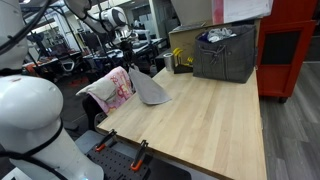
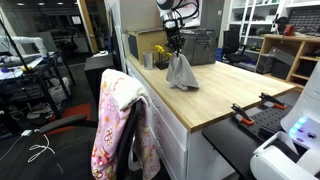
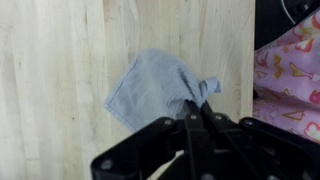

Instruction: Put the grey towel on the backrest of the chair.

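- The tool (image 2: 176,50) is clamped on a bunched peak of the grey towel (image 2: 181,75). The towel hangs from it like a tent, and its hem appears to rest on the tabletop (image 1: 210,115) near the edge beside the chair (image 2: 118,125).
- The towel looks light and limp, so it will likely drape and swing rather than hold a shape.
- A pinch at one peak suits it, since the free cloth can fall over the backrest, where a pink cloth (image 3: 290,70) already hangs.
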